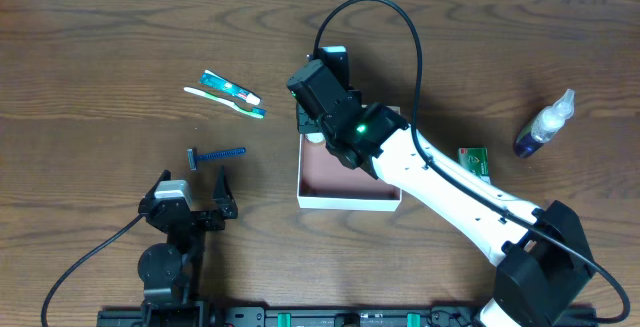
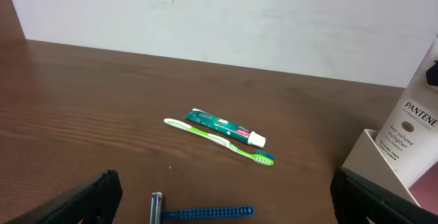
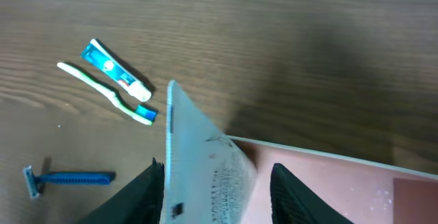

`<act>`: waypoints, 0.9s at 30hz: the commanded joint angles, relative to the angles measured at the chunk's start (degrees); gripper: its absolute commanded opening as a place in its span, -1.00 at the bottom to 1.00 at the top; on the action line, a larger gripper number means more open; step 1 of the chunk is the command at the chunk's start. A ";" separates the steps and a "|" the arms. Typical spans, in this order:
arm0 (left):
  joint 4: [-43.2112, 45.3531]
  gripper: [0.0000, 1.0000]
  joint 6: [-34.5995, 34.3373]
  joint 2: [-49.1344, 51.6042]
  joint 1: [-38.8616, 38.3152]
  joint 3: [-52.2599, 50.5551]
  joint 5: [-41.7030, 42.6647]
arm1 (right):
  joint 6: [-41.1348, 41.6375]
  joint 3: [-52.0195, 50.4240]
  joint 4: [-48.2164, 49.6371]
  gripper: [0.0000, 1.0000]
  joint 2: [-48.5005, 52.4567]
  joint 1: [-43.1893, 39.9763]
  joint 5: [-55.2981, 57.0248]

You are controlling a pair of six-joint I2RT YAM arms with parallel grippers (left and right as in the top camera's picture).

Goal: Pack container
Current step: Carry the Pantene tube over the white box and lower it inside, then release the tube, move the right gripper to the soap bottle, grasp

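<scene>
right gripper [image 3: 219, 198]: is opening around a white bottle [image 3: 205, 162], with 1 finger on each side. Contact on the right-hand finger is less clearly seen.
left gripper [image 1: 193, 185]: is being held wide open with nothing in it, raised at the near-left of the table, just beside the razor [image 1: 216, 155].
container [image 1: 348, 203]: is sitting at table centre under the right arm. The bottle is tilted at its far-left corner. Nothing else is seen on the visible pink floor.
risk 1: the bottle is at a lean, so if it is released like this it is likely to topple over the thin wall onto the table.
risk 2: the bottle base is close to the wall. A snag there could shove or tip the light container.
risk 3: the toothbrush [image 1: 222, 100], toothpaste [image 1: 230, 88] and razor are lying flat and thin, so pinches on them could be missed.
unpacked, right side: a green packet [image 1: 473, 160] and a spray bottle [image 1: 545, 127] are lying well apart from the container.
writing, bottle: "PANTENE" is being read in the left wrist view. The smaller lines below it are only partly legible, and 1 word looks like "volume".
writing, others: print on the toothpaste and the green packet is too small to be read.
</scene>
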 commanded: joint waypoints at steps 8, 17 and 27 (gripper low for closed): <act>-2.10 0.96 0.79 0.07 0.28 -0.87 0.66 | -4.57 2.82 0.76 0.18 -0.28 0.57 1.18; -2.10 0.96 0.79 0.07 0.28 -0.87 0.66 | -9.99 13.16 -5.86 0.23 -0.39 0.46 7.98; -2.10 0.96 0.79 0.07 0.28 -0.87 0.66 | -11.34 24.17 -24.74 0.64 -6.95 -9.51 11.87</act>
